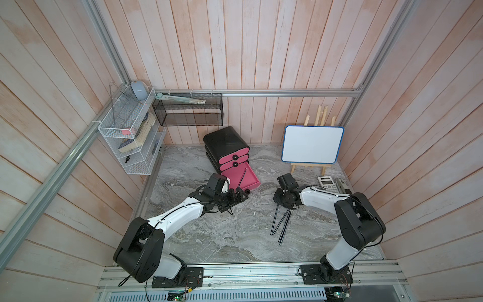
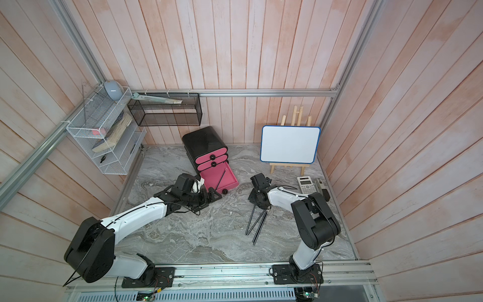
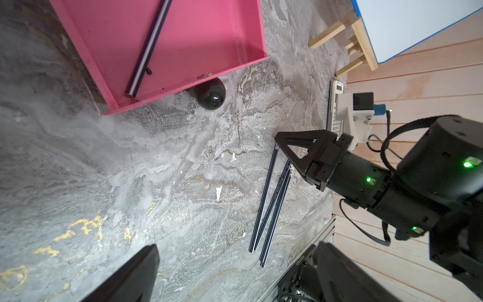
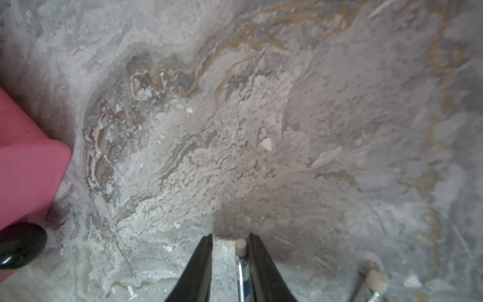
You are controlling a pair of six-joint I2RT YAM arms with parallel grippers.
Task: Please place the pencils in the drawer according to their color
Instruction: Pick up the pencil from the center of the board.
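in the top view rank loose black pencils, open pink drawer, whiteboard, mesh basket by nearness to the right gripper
1. black pencils, under the right gripper
2. open pink drawer, toward the left arm
3. whiteboard, back right
4. mesh basket, back wall, left

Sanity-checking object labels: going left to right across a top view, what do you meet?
white wire rack → drawer cabinet → black pencils on the table → calculator

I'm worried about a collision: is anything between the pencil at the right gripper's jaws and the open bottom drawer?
Nothing lies on the table between the pencil and the open bottom drawer. The left gripper hangs close by the drawer's front, beside that route rather than across it.
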